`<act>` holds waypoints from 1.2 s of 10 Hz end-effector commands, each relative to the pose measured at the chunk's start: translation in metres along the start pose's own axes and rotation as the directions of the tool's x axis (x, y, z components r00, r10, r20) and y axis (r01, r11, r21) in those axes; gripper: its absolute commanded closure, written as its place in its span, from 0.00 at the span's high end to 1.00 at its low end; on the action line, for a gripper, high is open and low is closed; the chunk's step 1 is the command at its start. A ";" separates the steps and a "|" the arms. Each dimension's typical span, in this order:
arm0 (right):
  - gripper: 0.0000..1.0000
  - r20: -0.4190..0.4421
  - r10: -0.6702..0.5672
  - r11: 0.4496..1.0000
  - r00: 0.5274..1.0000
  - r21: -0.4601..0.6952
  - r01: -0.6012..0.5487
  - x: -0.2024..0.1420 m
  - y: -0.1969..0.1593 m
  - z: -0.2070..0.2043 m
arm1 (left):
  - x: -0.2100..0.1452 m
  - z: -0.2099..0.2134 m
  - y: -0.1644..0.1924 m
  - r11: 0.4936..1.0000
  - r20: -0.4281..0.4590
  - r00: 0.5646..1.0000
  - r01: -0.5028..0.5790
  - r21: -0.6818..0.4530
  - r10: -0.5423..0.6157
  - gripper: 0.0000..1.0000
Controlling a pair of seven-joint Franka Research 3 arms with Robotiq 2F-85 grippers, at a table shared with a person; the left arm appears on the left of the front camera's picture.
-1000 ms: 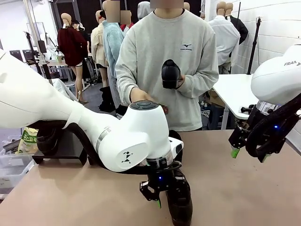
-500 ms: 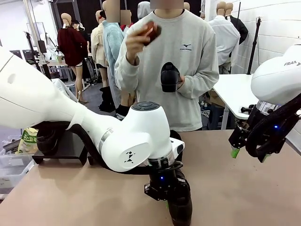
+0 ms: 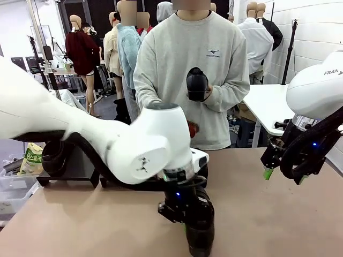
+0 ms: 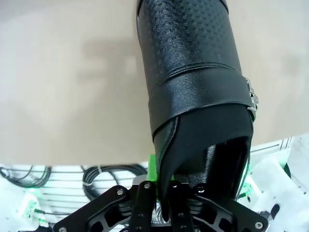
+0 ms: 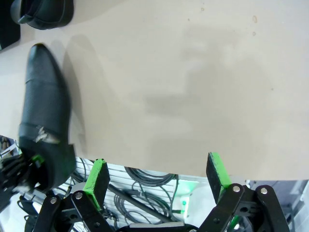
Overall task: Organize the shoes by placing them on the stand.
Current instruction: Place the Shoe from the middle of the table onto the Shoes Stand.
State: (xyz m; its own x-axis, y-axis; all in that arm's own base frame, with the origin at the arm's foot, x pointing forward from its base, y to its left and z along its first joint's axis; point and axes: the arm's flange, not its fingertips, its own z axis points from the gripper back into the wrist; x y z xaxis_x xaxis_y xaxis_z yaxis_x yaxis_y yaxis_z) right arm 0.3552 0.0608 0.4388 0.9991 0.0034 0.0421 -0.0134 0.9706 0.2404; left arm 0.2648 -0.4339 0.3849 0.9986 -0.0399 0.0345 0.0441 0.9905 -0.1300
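My left gripper [image 3: 181,212] is shut on the heel collar of a black shoe [image 3: 200,231], which stands low over the tan table [image 3: 278,225] near its front edge. In the left wrist view that shoe [image 4: 193,72] stretches away from the gripper [image 4: 161,193], a small buckle on its side. The right gripper [image 3: 282,175] hangs open above the table's right side, holding nothing. The right wrist view has the open gripper [image 5: 157,174], the held shoe [image 5: 46,116] and another shoe [image 5: 43,12]. The person holds one shoe [image 3: 196,84] at chest height. A black stand [image 3: 72,168] at the left carries a shoe [image 3: 52,156].
The person stands at the far edge, the other hand low with a small red thing [image 3: 193,129]. A clear bin with a packet [image 3: 32,161] lies beyond the table's left edge. A white table [image 3: 265,101] stands at the back right. Cables [image 5: 145,181] hang below the near edge.
The left arm has shut its gripper on the shoe and risen slightly. The person's free hand rose with a red thing, then dropped back. The right arm has stayed still.
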 end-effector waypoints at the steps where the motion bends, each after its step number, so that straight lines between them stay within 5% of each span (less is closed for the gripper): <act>1: 1.00 -0.001 0.005 1.000 1.000 -0.001 -0.005 0.000 0.000 -0.001 | -0.028 0.053 0.050 0.999 0.061 0.998 -0.036 0.037 0.033 0.00; 3: 1.00 -0.001 0.005 1.000 1.000 -0.001 -0.005 0.000 0.000 -0.001 | -0.036 0.082 0.096 0.990 0.210 0.971 -0.127 0.059 0.112 0.00; 5: 1.00 -0.001 0.005 1.000 1.000 -0.001 -0.005 0.000 0.000 -0.001 | -0.015 0.093 0.158 0.990 0.276 0.950 -0.138 -0.037 0.143 0.00; 7: 1.00 -0.001 0.005 1.000 1.000 -0.001 -0.005 0.000 0.000 -0.001 | 0.003 0.115 0.206 0.977 0.405 0.889 -0.199 -0.074 0.212 0.00; 8: 1.00 -0.001 0.005 1.000 1.000 -0.001 -0.005 0.000 0.000 -0.001 | 0.016 0.126 0.226 0.965 0.493 0.840 -0.264 0.009 0.225 0.00; 10: 1.00 -0.001 0.005 1.000 1.000 -0.001 -0.005 0.000 0.000 -0.001 | 0.040 0.145 0.255 0.951 0.535 0.813 -0.304 0.053 0.230 0.00; 11: 1.00 -0.001 0.005 1.000 1.000 -0.001 -0.005 0.000 0.000 -0.001 | 0.041 0.149 0.257 0.925 0.482 0.813 -0.381 0.015 0.327 0.00; 12: 1.00 -0.001 0.005 1.000 1.000 -0.001 -0.005 0.000 0.000 -0.001 | 0.041 0.152 0.244 0.955 0.497 0.832 -0.296 0.022 0.246 0.00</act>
State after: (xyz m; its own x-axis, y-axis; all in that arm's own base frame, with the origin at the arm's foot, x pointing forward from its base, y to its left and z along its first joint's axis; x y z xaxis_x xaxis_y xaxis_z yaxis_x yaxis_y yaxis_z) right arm 0.3552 0.0607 0.4390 0.9991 0.0031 0.0424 -0.0132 0.9706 0.2405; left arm 0.3194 -0.1583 0.5026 0.8174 0.3121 0.4842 -0.3003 0.9482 -0.1042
